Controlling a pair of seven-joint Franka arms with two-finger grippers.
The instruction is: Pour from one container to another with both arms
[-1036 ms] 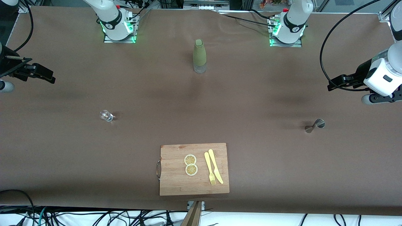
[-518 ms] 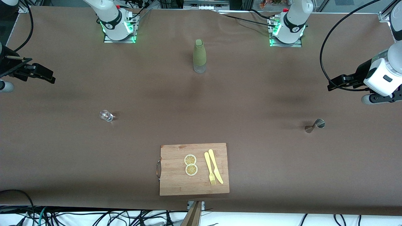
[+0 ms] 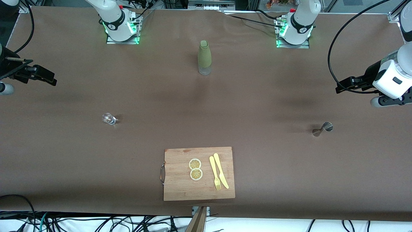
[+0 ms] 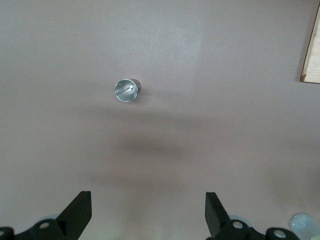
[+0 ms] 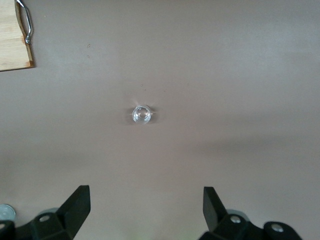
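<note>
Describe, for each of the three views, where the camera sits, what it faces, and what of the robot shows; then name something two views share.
Front view: high across the table, facing both bases; both arms show, over the table's ends.
Left wrist view: looks down at the metal jigger; open left pincer shows.
Right wrist view: looks down at the small glass; open right pincer shows.
Shared: the jigger appears in front and left wrist views.

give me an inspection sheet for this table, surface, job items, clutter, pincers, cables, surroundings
Surface: brown cloth, smooth near the bases.
Job's things: glass toward the right arm's end; jigger toward the left arm's end; both upright, untouched.
Clutter: green bottle between the bases; board with two lemon slices, fork, knife.
Pincers: left pincer open, right pincer open; both empty, aloft at the table's ends.
Cables: tangle along the near edge; loop by the left arm.
Surroundings: white floor and wooden post by the near edge; equipment past the far edge.
</note>
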